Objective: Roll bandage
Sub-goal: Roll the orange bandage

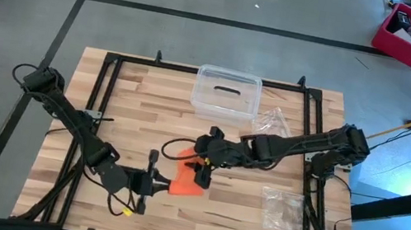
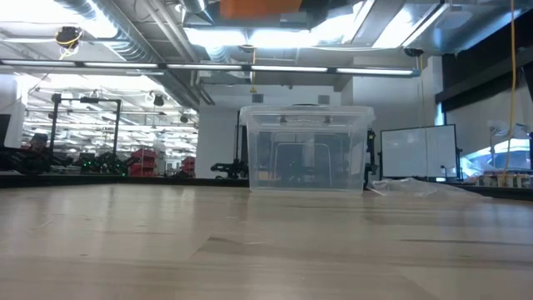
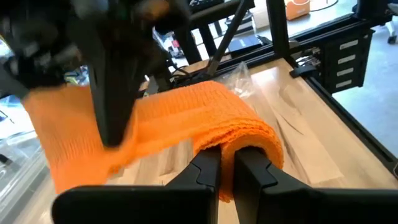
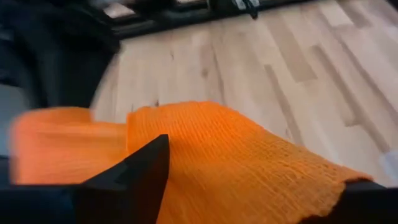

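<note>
The orange bandage point(image 1: 184, 180) hangs above the middle of the wooden table point(image 1: 133, 95). Its wound end point(image 3: 249, 140) is at my left gripper point(image 1: 166, 182), which is shut on it and reaches in from the table's left. The loose strip point(image 3: 168, 118) runs on toward my right gripper point(image 1: 200, 170), which comes from the right. That gripper is open, and in its wrist view the strip point(image 4: 236, 155) lies between its two fingers. In the low view only an orange patch point(image 2: 258, 7) shows at the top edge. My left gripper pinches the bandage's wound end point(image 3: 244, 148) between its two fingers, which reach in about level from the table's left. The end bulges around the fingertips point(image 3: 211, 167), and the strip leads away from them, clear of the table. My right gripper has a finger point(image 4: 146, 168) on either side of the strip; I cannot tell whether it touches the cloth.
A clear plastic box point(image 1: 227, 93) stands at the far middle of the table. Crinkled clear bags lie beside it point(image 1: 275, 122) and at the near right point(image 1: 283, 208). Black frame rails point(image 1: 106, 90) run along the table's sides.
</note>
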Robot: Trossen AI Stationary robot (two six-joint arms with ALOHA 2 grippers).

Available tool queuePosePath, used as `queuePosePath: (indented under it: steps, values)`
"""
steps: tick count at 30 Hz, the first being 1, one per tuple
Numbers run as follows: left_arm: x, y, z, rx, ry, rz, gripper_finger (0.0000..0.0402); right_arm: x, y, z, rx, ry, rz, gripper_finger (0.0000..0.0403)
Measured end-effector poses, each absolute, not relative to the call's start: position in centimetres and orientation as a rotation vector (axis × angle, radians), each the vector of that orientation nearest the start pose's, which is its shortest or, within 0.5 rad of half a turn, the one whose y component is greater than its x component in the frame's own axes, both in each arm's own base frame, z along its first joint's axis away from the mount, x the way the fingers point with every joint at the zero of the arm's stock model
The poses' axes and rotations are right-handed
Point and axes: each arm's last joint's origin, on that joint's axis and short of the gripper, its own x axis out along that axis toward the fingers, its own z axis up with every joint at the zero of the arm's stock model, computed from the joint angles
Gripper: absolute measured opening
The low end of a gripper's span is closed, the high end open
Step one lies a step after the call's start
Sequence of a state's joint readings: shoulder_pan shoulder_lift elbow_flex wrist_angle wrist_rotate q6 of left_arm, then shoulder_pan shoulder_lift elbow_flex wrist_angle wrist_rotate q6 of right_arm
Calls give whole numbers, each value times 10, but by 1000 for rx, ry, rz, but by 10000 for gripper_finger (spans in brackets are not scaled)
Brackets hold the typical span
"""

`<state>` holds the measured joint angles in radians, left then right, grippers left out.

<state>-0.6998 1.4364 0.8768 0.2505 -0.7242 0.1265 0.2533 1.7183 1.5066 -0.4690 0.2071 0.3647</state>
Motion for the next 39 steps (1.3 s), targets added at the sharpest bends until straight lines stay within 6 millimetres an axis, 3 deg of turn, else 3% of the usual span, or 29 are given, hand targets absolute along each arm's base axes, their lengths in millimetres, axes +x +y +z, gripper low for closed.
queuePosePath:
  steps: [5, 11, 17, 25, 32, 39]
  values:
    - [249, -184, 258, 322, 243, 7, 15, 383, 91, 297, 261, 720, -18, 276]
    - [249, -184, 257, 317, 249, 9, 15, 381, 73, 308, 548, 752, 62, 291]
    - [249, -183, 256, 318, 258, 11, 15, 379, 66, 306, 701, 812, 57, 283]
    - [249, -183, 256, 324, 259, 11, 15, 376, 56, 311, 733, 805, 28, 276]
    - [247, -184, 264, 321, 212, 35, 15, 347, 63, 340, 590, 762, 25, 276]
    - [237, -184, 293, 305, 65, 33, 15, 293, 118, 377, 178, 620, 90, 276]
